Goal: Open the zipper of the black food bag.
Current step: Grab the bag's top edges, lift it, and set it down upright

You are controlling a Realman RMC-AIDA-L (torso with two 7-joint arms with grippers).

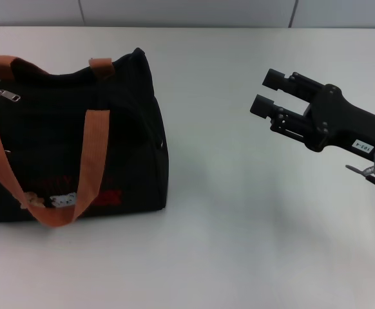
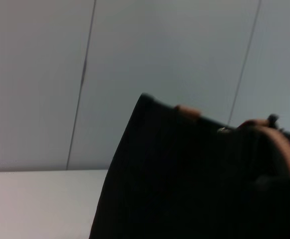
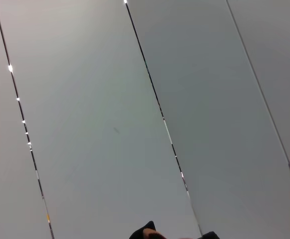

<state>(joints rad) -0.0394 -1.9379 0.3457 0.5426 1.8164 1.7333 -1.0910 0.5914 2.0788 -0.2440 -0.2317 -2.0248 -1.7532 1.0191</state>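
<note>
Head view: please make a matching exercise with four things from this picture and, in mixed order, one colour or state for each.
Things:
1. food bag
2. strap handle
3. zipper pull tab
4. right hand

Colour or state:
A. silver
B. open, holding nothing
C. black
D. orange-brown

Pairs: 1-C, 2-D, 3-A, 4-B

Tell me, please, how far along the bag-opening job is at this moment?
Nothing looks done yet: the black food bag stands upright on the table, and the zipper pull sits at the top edge, untouched. The right end effector hovers open, well away from the bag. The left end effector is not seen in the head view. Reaching, gripping the pull and drawing it along all remain.
</note>
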